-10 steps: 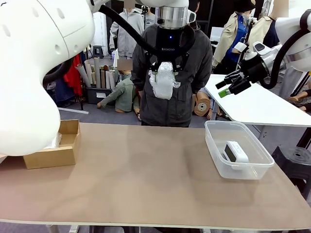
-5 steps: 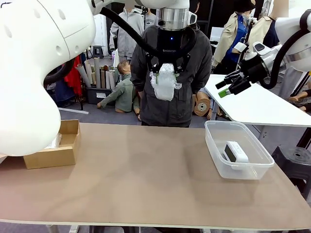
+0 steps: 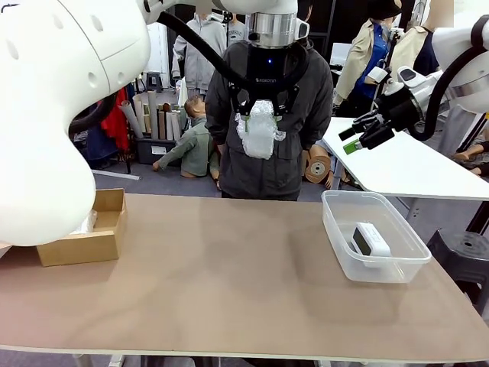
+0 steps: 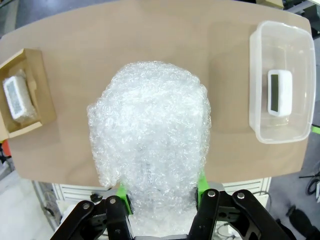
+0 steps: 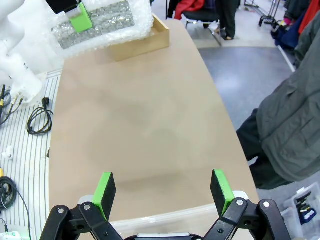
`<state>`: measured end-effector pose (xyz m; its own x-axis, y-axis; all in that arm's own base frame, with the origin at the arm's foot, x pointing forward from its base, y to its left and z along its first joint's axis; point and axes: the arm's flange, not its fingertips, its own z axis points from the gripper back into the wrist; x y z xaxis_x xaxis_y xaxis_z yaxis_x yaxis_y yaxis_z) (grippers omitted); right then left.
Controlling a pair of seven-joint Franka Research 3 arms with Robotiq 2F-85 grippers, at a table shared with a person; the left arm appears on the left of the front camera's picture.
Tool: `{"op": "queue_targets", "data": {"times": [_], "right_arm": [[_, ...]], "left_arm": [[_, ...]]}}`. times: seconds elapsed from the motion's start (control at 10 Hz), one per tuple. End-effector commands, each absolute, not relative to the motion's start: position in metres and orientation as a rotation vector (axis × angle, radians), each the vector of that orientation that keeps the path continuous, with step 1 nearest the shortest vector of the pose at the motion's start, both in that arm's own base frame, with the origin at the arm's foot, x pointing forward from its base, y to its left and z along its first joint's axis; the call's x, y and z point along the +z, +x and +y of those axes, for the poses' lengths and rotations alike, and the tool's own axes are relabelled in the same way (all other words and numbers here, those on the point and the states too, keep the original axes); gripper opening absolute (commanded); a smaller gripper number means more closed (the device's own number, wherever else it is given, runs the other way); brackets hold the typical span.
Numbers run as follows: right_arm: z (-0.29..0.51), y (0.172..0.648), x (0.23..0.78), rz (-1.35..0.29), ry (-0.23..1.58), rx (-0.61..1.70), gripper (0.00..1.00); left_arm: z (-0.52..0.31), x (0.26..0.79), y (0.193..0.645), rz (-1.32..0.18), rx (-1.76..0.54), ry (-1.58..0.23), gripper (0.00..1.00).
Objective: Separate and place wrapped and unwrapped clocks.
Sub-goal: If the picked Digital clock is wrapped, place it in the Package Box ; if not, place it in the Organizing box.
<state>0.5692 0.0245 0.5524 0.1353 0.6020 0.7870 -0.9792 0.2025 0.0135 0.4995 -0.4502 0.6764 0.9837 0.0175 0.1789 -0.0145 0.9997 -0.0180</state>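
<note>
My left gripper (image 3: pixel 260 115) hangs high over the table's far middle, shut on a bubble-wrapped clock (image 3: pixel 258 130). In the left wrist view that whitish lump (image 4: pixel 150 145) sits between the green pads (image 4: pixel 121 192). A second wrapped clock (image 4: pixel 17 97) lies in the brown cardboard box (image 4: pixel 42 80) at the table's left end. The bare white clock (image 3: pixel 370 239) with a dark screen lies in the clear tub (image 3: pixel 336 222) at the right. My right gripper (image 3: pixel 355 138) is raised beyond the tub, open with nothing between its fingers (image 5: pixel 105 189).
A person in a dark grey jacket (image 3: pixel 306 145) stands at the far side, behind the held lump. The tan tabletop (image 3: pixel 229 267) between box and tub is bare. A white table (image 3: pixel 405 168) stands off to the right.
The left gripper and its wrapped lump have barely shifted. The right arm has not moved.
</note>
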Motion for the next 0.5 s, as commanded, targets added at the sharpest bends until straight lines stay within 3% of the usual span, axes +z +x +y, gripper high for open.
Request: {"op": "queue_targets", "data": {"times": [0.0,0.3,0.4], "right_arm": [[0.024,0.569,0.554,-0.75,0.625,1.266,1.0],[0.024,0.569,0.554,-0.75,0.625,1.266,1.0],[0.024,0.569,0.554,-0.75,0.625,1.266,1.0]], "left_arm": [[-0.447,0.681,0.498,-0.171,0.017,-0.032,0.0],[-0.45,0.676,0.499,-0.18,0.016,-0.017,0.0],[-0.437,0.695,0.502,-0.11,-0.04,-0.071,0.0]]}}
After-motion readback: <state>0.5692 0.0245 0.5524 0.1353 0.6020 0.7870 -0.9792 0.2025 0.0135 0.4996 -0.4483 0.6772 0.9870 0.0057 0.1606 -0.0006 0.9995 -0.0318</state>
